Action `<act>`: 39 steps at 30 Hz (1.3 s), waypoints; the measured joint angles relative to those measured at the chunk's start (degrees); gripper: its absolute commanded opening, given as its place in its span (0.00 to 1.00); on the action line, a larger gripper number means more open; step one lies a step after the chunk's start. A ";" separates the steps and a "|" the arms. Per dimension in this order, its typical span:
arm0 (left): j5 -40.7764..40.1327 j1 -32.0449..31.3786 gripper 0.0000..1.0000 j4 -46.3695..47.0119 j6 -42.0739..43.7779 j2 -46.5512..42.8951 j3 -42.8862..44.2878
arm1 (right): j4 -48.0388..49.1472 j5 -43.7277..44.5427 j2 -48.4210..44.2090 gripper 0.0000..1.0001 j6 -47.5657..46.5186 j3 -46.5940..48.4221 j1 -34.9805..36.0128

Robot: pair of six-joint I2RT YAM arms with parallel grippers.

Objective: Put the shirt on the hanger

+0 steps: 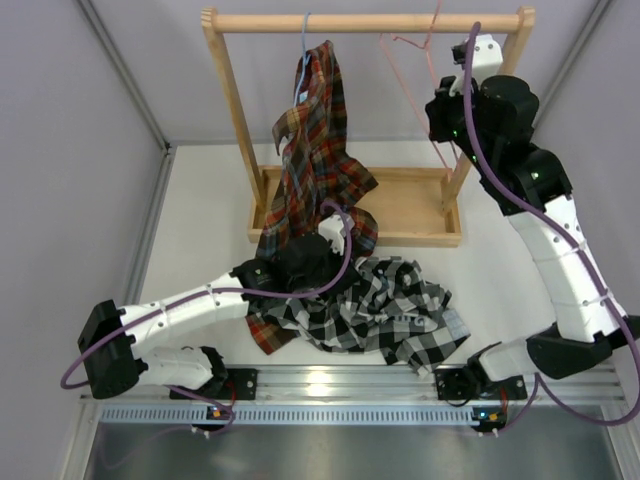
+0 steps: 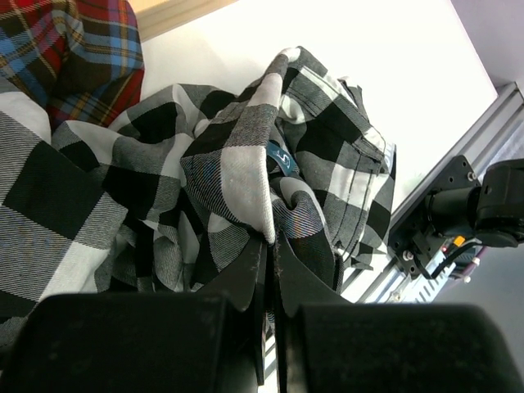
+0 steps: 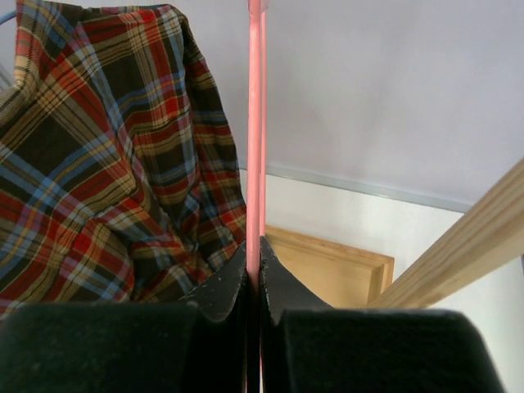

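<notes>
Left wrist shows left tool (image 2: 270,242) pinching shirt (image 2: 237,164); right tool (image 3: 254,247) pinches hanger (image 3: 255,123).

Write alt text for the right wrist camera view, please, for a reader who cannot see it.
The right gripper is shut on the thin pink hanger, whose wire runs straight up the middle of the picture. A red tartan shirt hangs to its left, and a wooden rack stands on the white table behind.

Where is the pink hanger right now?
The pink hanger is lifted off the wooden rail at the upper right of the overhead view, right of the red tartan shirt, with the right gripper shut on its wire.
</notes>
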 measured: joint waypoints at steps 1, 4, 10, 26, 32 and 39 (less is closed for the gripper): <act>-0.37 0.00 0.00 0.00 -0.07 0.00 0.02 | 0.24 -0.35 -0.76 0.00 0.13 -0.44 -0.15; -1.57 0.00 0.00 -0.07 -0.28 0.02 0.48 | 0.26 -1.79 -3.32 0.00 0.46 -1.70 -0.44; -5.55 0.00 0.00 -0.83 -0.85 1.68 5.75 | -0.85 -4.96 -9.75 0.00 0.57 -6.47 -0.74; -10.29 6.54 0.00 -8.76 -1.01 16.02 22.53 | -33.20 -19.91 -48.85 0.00 5.53 -28.87 -0.85; -7.43 7.45 0.00 -9.90 0.28 18.67 24.57 | -37.64 -25.94 -54.95 0.00 7.02 -33.99 -0.79; 0.11 7.23 0.00 -10.08 2.71 18.16 25.07 | -37.77 -27.67 -54.86 0.00 8.59 -42.03 -0.79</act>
